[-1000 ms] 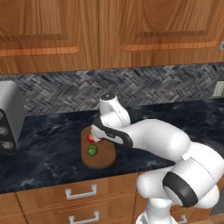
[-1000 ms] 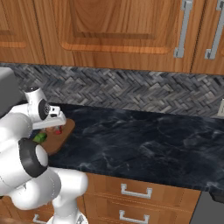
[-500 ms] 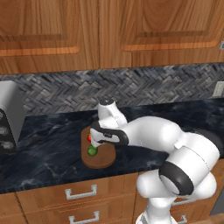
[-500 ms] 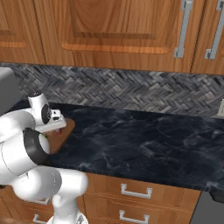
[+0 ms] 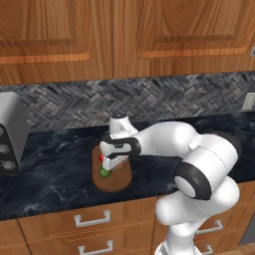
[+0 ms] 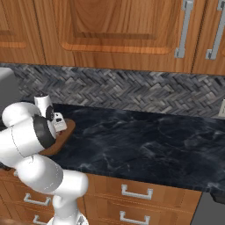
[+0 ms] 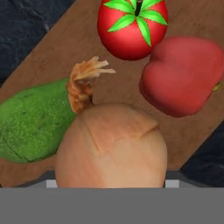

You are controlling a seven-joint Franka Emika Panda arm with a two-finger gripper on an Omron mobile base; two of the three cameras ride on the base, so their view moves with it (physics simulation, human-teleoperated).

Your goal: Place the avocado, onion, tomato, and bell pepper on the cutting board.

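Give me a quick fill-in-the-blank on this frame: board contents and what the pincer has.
1. In the hand view, the item nearest the camera is the ____.
2. The tomato has a ____ leafy top.
3. The avocado, tomato and bell pepper all lie on the ____.
4. The counter under the cutting board is ____ marbled stone.

Missing words: onion; green; cutting board; black

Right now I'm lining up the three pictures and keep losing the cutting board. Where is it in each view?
Left base view: the cutting board lies on the dark counter, left of centre, under the gripper.
Right base view: just a brown sliver at the left edge, behind the white arm.
Hand view: it runs diagonally under the foods.
Shared landmark: the black marbled counter around the board.
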